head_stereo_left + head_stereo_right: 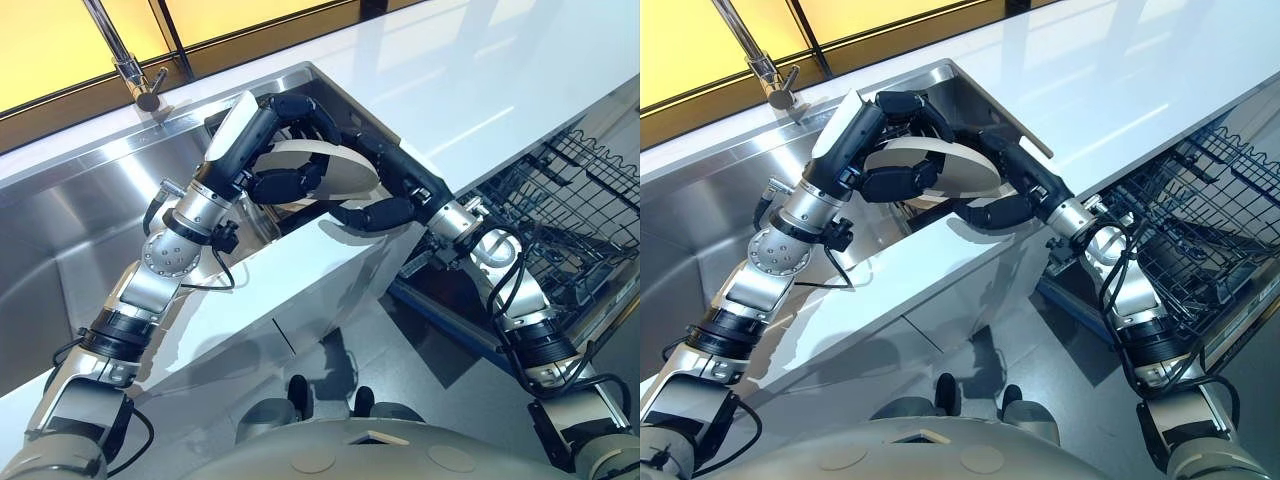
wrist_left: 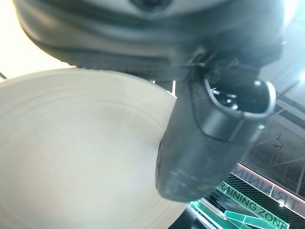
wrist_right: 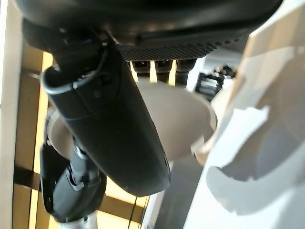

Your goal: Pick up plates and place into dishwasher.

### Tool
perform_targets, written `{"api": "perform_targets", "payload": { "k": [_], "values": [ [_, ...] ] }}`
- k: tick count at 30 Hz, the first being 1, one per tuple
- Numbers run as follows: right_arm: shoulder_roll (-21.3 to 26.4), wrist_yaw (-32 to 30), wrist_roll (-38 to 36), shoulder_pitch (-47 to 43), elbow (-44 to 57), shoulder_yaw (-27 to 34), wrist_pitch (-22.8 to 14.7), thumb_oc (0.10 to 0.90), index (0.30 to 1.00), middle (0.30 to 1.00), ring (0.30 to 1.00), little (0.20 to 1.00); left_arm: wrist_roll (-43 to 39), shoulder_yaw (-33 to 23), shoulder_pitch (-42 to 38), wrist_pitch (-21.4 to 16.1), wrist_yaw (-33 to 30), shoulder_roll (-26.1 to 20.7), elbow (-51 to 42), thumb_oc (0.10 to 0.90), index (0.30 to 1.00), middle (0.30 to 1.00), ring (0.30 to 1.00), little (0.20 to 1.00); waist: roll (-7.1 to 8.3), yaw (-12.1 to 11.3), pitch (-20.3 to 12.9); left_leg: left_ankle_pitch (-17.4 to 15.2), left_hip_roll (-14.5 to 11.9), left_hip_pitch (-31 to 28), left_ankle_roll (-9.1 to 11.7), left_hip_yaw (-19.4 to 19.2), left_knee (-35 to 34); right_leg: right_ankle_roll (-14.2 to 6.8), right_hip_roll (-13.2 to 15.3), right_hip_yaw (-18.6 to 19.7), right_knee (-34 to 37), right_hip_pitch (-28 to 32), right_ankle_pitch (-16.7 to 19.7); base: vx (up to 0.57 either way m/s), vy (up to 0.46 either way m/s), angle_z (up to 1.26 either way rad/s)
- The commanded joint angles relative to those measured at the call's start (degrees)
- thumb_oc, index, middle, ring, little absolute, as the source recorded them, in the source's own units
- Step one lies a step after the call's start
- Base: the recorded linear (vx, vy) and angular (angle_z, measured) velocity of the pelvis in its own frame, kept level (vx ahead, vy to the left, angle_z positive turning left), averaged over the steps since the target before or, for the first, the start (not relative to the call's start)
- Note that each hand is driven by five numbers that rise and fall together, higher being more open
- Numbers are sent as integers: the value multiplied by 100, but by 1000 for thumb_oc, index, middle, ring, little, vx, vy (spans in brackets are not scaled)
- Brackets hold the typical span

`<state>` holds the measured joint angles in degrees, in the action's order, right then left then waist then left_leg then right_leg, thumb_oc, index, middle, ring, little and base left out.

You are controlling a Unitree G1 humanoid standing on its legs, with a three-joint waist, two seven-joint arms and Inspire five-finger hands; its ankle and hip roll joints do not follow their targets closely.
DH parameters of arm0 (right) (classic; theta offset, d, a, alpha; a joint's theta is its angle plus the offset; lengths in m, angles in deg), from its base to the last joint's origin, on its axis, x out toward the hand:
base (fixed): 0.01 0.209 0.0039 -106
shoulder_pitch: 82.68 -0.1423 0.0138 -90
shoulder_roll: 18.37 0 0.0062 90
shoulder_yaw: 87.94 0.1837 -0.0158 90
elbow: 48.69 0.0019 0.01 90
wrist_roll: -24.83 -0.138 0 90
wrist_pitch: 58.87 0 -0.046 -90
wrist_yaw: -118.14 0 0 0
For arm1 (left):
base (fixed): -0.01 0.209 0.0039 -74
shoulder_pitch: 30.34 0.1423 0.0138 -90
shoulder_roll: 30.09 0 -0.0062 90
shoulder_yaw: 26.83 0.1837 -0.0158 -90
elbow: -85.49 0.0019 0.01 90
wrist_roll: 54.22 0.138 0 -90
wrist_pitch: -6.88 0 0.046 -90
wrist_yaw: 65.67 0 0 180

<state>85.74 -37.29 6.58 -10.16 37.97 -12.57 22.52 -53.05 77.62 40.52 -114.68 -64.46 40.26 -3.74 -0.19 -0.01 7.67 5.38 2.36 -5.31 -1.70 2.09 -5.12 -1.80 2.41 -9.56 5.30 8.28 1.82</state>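
1. Fingers point(image 1: 300, 112) of the dark left hand point(image 1: 270, 150) are curled over the far rim of a round, cream-white ceramic plate point(image 1: 335, 170), and its thumb point(image 1: 285, 185) lies against the plate's near face, so this hand is closed round the plate.
2. Held by the left hand alone, the plate is tilted on edge above the right end of the stainless-steel sink basin point(image 1: 60, 250), clear of the basin floor.
3. From the left wrist view, the plate's pale face point(image 2: 76, 152) lies right against the dark thumb point(image 2: 209, 143).
4. Left of the plate, at the sink's back edge, stands a chrome tap point(image 1: 125, 55).
5. Right of the plate, the dark right hand point(image 1: 385, 185) is still open at its other edge, not yet gripping it.
6. From the right wrist view, the plate point(image 3: 181, 119) sits past the thumb point(image 3: 114, 129), with the fingertips point(image 3: 152, 64) over its rim.
7. White glossy countertop point(image 1: 480, 70) runs along the sink's right side and front.
8. Further right of the sink, below the countertop, a dark wire dishwasher rack point(image 1: 570, 220) stands pulled out, well apart from the plate.
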Motion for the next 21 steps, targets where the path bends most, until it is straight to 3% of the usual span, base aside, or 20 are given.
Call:
{"api": "perform_targets", "payload": {
  "k": [1, 5, 6, 7, 8, 18, 19, 21],
  "values": [
    [-169, 81, -622, -917, 459, 120, -281, 800, 900, 900, 900, 900, -513, 94, -1036, -442, -151, 287, -272, 100, 300, 300, 300, 200, -81, -99, -473, -812, 158, -277, 19, -93, 12, 18, -390, -150, -510, -20, -890, 7, -13, 4],
    [-259, 90, -621, -920, 472, 1, -211, 800, 900, 900, 900, 900, -644, 178, -981, -386, -47, 388, -300, 100, 300, 300, 300, 200, -79, -119, -456, -848, 158, -320, 21, -71, 12, 20, -394, -156, -512, 29, -937, 28, -12, 5],
    [-275, 10, -575, -918, 465, -38, -190, 429, 582, 582, 582, 529, -737, 208, -947, -380, 11, 430, -314, 100, 300, 300, 300, 200, -78, -131, -448, -847, 157, -324, 22, -66, 12, 22, -394, -164, -502, 43, -936, 47, -15, 7],
    [-290, -49, -524, -907, 462, -43, -188, 372, 533, 533, 533, 472, -739, 210, -921, -387, 37, 455, -325, 100, 300, 300, 300, 200, -77, -136, -444, -845, 155, -324, 23, -67, 12, 22, -395, -169, -496, 46, -932, 21, -11, 6],
    [-303, -97, -478, -887, 451, -43, -215, 100, 300, 300, 300, 200, -740, 216, -880, -394, 74, 488, -343, 100, 300, 300, 300, 200, -79, -140, -438, -843, 152, -325, 25, -69, 12, 22, -394, -177, -484, 49, -923, 12, -6, 3],
    [-509, -467, -382, -680, 471, 148, -488, 100, 300, 300, 300, 200, -966, 125, -467, -39, 391, 724, -528, 100, 300, 300, 300, 200, -107, -207, -414, -842, 129, -352, 26, -100, 12, 15, -368, -261, -443, 77, -900, 0, -1, 1],
    [-510, -438, -381, -646, 477, 178, -504, 245, 425, 425, 425, 345, -895, 94, -398, -9, 364, 727, -516, 100, 300, 300, 300, 200, -107, -217, -409, -844, 130, -358, 26, -110, 12, 14, -361, -279, -440, 81, -900, 0, 0, 0],
    [-478, -418, -373, -587, 486, 231, -544, 254, 432, 432, 432, 354, -853, 19, -259, 24, 308, 701, -458, 100, 300, 300, 300, 200, -103, -235, -406, -844, 133, -370, 26, -134, 12, 11, -351, -315, -419, 96, -890, 0, 0, 0]
  ]
}}
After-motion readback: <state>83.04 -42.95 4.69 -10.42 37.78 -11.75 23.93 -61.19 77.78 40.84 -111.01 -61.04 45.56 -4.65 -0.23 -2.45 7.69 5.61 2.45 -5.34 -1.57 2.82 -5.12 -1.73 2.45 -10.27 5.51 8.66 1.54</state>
